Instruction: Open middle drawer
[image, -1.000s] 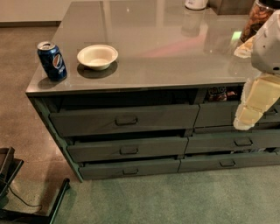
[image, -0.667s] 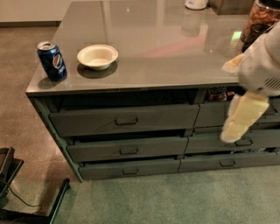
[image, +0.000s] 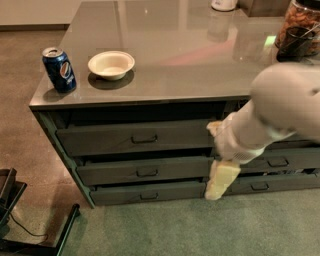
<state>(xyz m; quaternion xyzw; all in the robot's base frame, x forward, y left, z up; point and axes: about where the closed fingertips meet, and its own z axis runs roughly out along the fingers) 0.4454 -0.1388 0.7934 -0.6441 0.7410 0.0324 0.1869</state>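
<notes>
The middle drawer (image: 125, 171) is in the left column of a grey-green cabinet, between a taller drawer (image: 115, 138) above and a slimmer one (image: 125, 193) below. Its small dark loop handle (image: 146, 173) is at its centre. All three fronts stand slightly out from the frame. My cream gripper (image: 221, 180) hangs from the white arm (image: 280, 105) that reaches in from the right. It points down in front of the right end of the middle drawer, well right of the handle.
A Pepsi can (image: 59, 69) and a white bowl (image: 111, 64) sit on the glossy countertop (image: 190, 60). A snack jar (image: 300, 25) stands at the back right. More drawers (image: 272, 162) fill the right column. A black frame (image: 20, 225) lies on the floor at the lower left.
My arm and gripper have swung left and down, from the right edge of the view to in front of the gap between the two drawer columns. The drawers have not moved.
</notes>
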